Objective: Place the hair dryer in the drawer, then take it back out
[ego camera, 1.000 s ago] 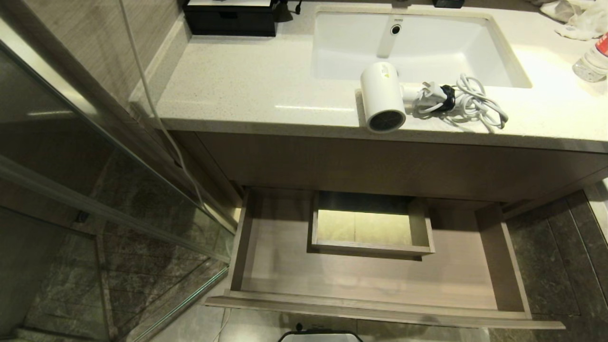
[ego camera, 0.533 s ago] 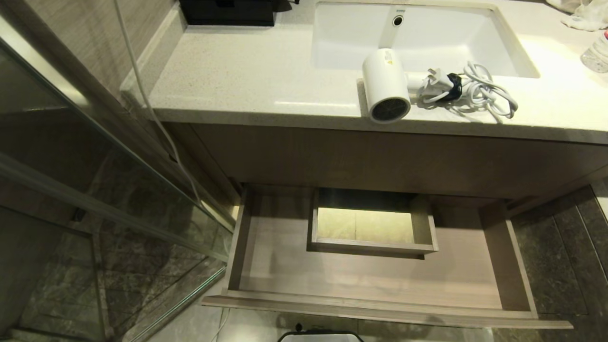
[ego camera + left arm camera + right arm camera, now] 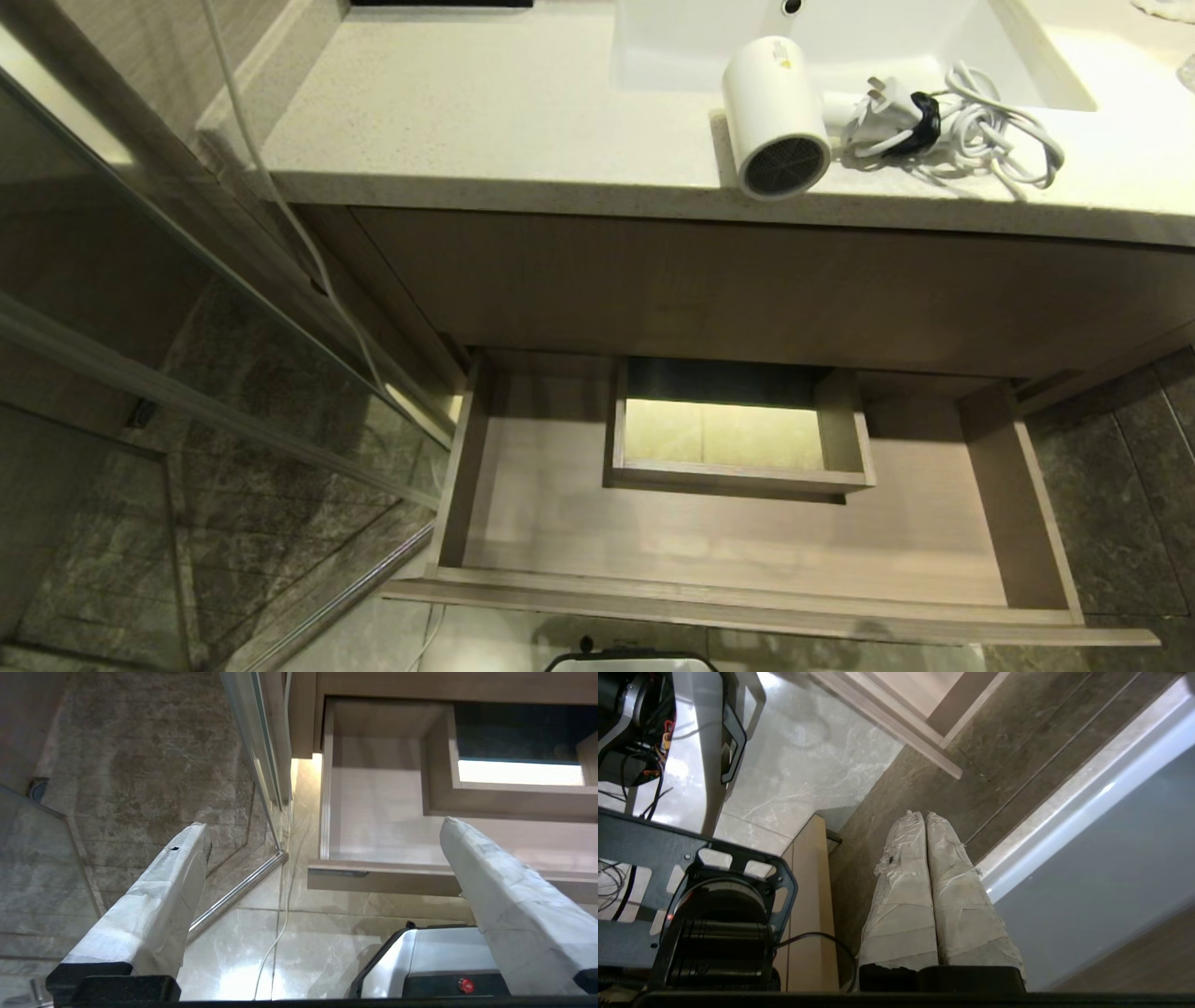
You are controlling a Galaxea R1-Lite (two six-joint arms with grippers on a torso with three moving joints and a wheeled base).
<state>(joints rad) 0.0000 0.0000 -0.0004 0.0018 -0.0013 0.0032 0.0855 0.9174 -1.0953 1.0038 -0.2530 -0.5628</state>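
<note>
Our right pincer [image 3: 925,816] hangs clenched over floor; left pincer [image 3: 322,828] released before the drawer [image 3: 373,812], hair dryer [image 3: 775,117] seemingly far above.

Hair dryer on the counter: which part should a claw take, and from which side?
Probably the round barrel of the hair dryer, taken from above across its width. It lies on its side at the counter edge, grille facing out, with the bundled cord loose beside it, a poor hold.

Glossy white plastic hair dryer [image 3: 775,117]; matt wood-grain drawer [image 3: 728,551].
</note>
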